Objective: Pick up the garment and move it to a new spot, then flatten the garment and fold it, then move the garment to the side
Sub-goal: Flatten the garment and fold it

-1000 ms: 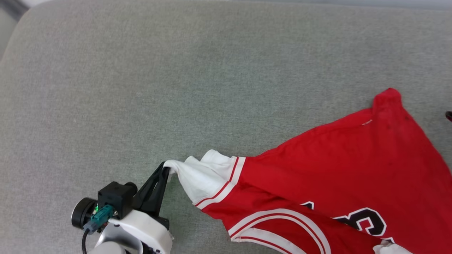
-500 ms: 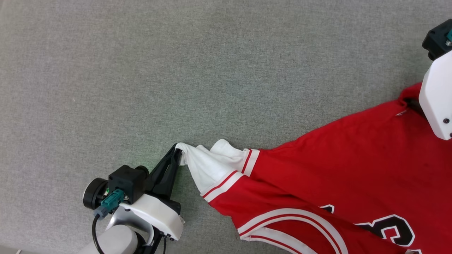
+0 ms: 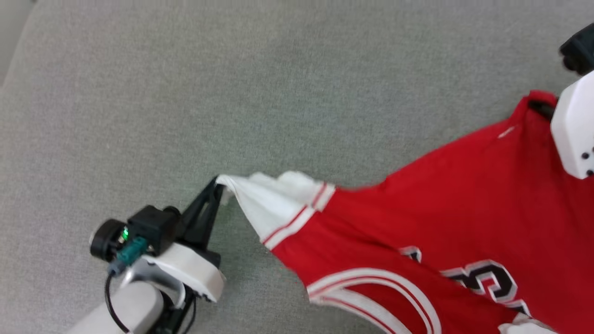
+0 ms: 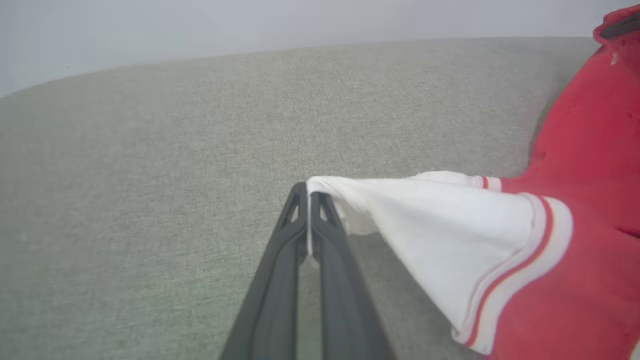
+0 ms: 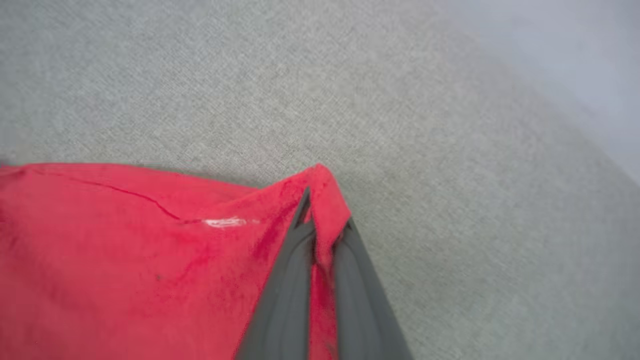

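At the sleeve's tip, the left gripper (image 4: 307,192) is clamped on the white cuff of the garment (image 3: 464,208), and the right gripper (image 5: 322,217) pinches a red corner opposite. With both ends held, the pick-up seems under way; next, an even lift and carry. The red jersey stretches between them over the right of the grey upholstered surface (image 3: 185,93).

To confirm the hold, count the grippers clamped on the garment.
2. The left gripper pinches the white sleeve tip of the garment; the right gripper pinches its red corner on the other side.
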`<state>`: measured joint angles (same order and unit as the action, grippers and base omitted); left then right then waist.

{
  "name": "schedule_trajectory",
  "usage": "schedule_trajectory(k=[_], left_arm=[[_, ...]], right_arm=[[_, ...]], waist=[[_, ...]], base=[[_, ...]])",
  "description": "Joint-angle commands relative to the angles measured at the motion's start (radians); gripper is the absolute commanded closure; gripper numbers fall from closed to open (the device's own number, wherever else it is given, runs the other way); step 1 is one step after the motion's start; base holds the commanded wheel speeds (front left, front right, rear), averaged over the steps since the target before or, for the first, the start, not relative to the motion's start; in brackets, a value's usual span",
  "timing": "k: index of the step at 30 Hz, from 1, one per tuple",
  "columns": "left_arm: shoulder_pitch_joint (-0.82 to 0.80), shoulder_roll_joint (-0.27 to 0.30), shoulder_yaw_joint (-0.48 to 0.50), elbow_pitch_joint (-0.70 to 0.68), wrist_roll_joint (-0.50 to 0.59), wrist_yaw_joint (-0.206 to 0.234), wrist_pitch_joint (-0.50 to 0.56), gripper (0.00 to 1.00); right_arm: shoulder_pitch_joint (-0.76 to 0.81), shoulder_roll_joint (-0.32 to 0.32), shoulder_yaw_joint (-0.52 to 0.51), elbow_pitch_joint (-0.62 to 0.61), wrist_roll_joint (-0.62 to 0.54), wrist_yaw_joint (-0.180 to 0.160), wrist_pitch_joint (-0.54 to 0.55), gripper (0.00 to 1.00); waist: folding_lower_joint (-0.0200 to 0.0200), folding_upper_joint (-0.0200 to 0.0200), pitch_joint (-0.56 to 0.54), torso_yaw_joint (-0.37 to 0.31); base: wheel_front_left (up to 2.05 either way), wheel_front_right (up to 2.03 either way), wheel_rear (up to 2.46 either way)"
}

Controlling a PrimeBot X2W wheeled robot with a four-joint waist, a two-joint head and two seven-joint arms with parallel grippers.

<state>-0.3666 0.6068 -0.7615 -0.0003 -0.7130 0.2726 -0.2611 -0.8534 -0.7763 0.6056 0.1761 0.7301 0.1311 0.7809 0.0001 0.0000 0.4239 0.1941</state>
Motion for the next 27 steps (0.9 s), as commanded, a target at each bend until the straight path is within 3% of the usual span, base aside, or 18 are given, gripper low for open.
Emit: schedule_trajectory(k=[1,8,14,27], left_arm=[[-0.04,0.016,0.013,-0.011,0.015,-0.005,0.003,1.0],[-0.199,0.084,0.05,-0.091,0.06,-0.018,0.074,1.0],[-0.403,0.099,0.088,-0.123,0.084,-0.056,0.155,1.0],[-0.931,0.031,0.141,0.044,0.128,-0.19,0.278,1.0]], right_arm=[[-0.011,-0.017,-0.015,-0.015,0.01,-0.001,-0.04,1.0],[-0.051,-0.027,-0.076,-0.073,0.02,-0.001,-0.153,1.0],[-0.136,0.005,-0.141,-0.096,-0.042,-0.001,-0.228,1.0],[-0.455,0.14,-0.239,-0.008,-0.264,-0.001,-0.297,1.0]], waist=[[-0.0001,0.0,-0.056,-0.025],[-0.0001,0.0,-0.102,-0.075],[-0.0001,0.0,-0.076,-0.115],[-0.0001,0.0,0.045,-0.167]], base=[[0.0,0.0,0.0],[0.0,0.0,0.0],[0.0,0.0,0.0],[0.0,0.0,0.0]])
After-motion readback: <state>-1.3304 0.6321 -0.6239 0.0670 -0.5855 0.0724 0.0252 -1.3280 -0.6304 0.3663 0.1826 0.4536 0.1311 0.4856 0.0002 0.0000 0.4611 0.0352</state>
